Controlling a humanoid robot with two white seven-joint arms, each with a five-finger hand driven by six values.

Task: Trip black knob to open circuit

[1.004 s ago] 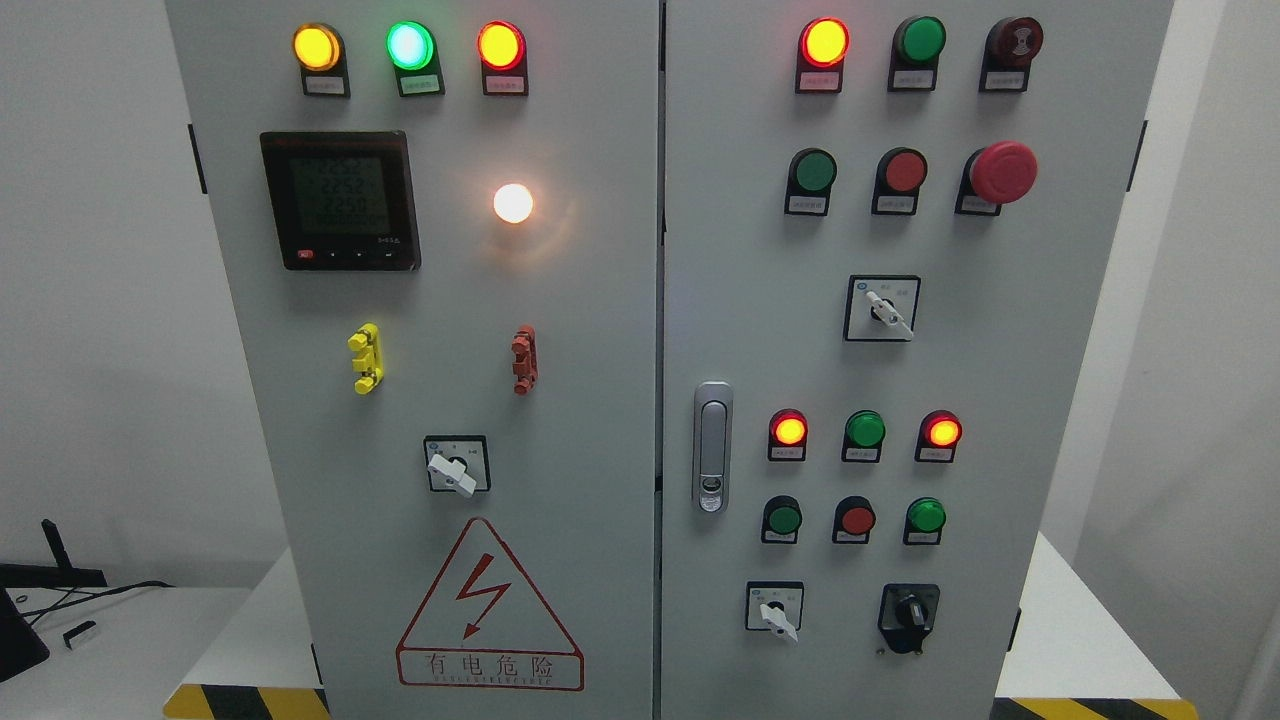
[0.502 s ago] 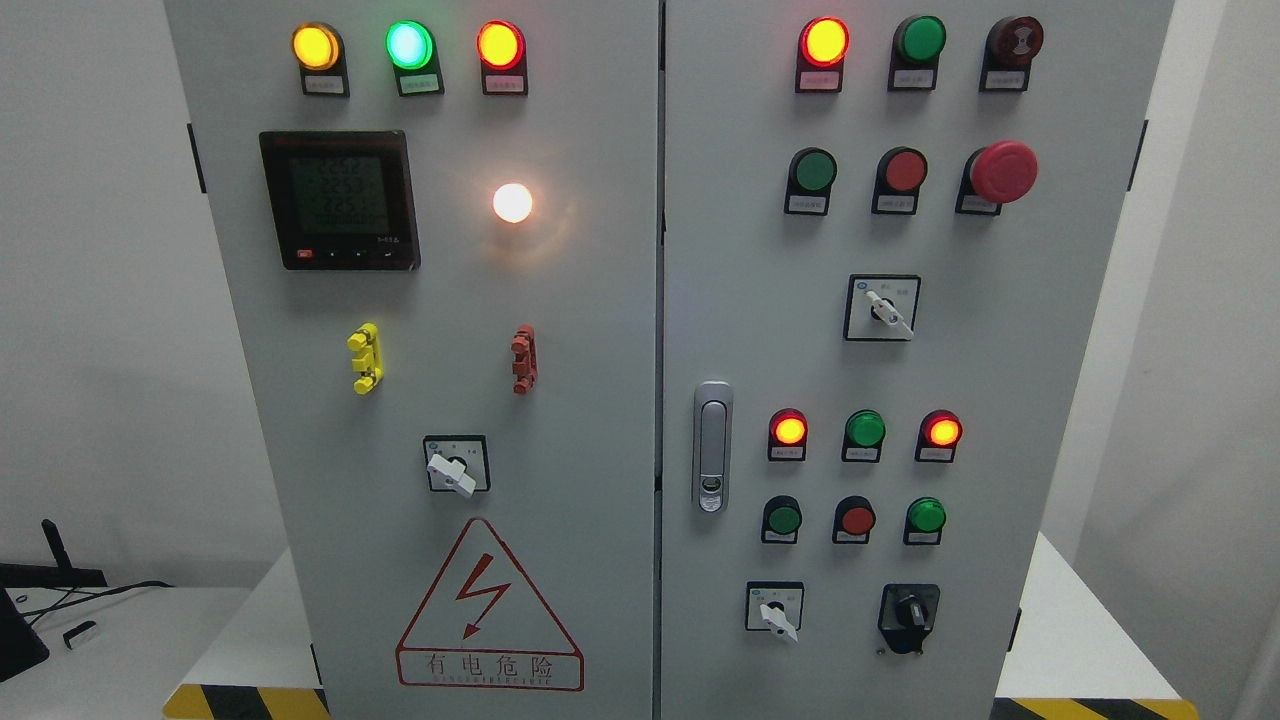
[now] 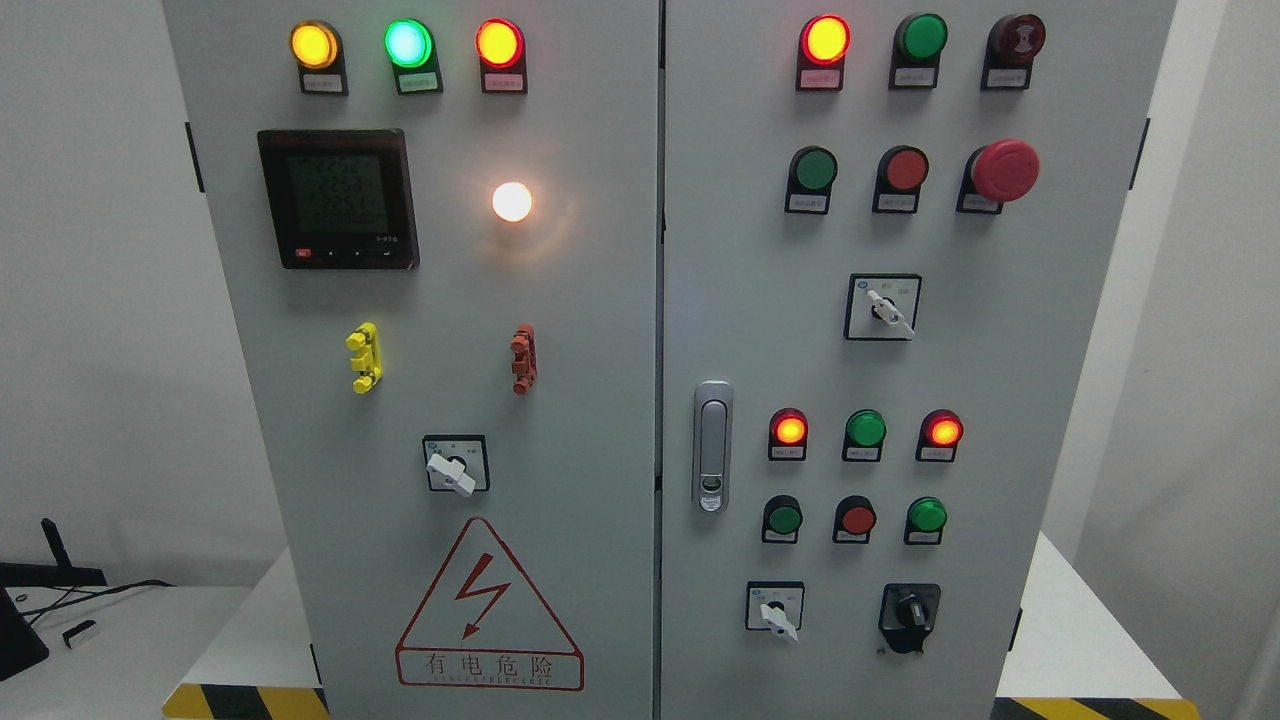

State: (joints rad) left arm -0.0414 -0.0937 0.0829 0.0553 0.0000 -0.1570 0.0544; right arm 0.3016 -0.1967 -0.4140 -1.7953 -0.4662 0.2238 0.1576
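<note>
Looking through the head camera and all I've got is the grey cabinet [image 3: 600, 300] filling the view, two doors side by side. Neither of my hands is in the shot, so I can't tell whether the fingers are apart or together.

The black knob [image 3: 909, 610] I'm after sits at the bottom right of the right door, on a black plate, with its pointer standing roughly upright. Just to its left is a white-handled switch [image 3: 775, 610] on a square plate, and a row of three small buttons [image 3: 856, 519] runs above both, green, red, green. Above those, three lamps [image 3: 866, 429]: the outer two glow red-orange, the middle green one looks unlit. The silver door latch [image 3: 712, 445] is near the seam between the doors.

Up top on the right door there's a big red mushroom button [image 3: 1004, 170]. On the left door I see a meter screen [image 3: 337, 198], a bright white lamp [image 3: 512, 201] beside it, and a red warning triangle [image 3: 489, 605] low down. A white surface [image 3: 120, 640] with cables shows at the lower left.
</note>
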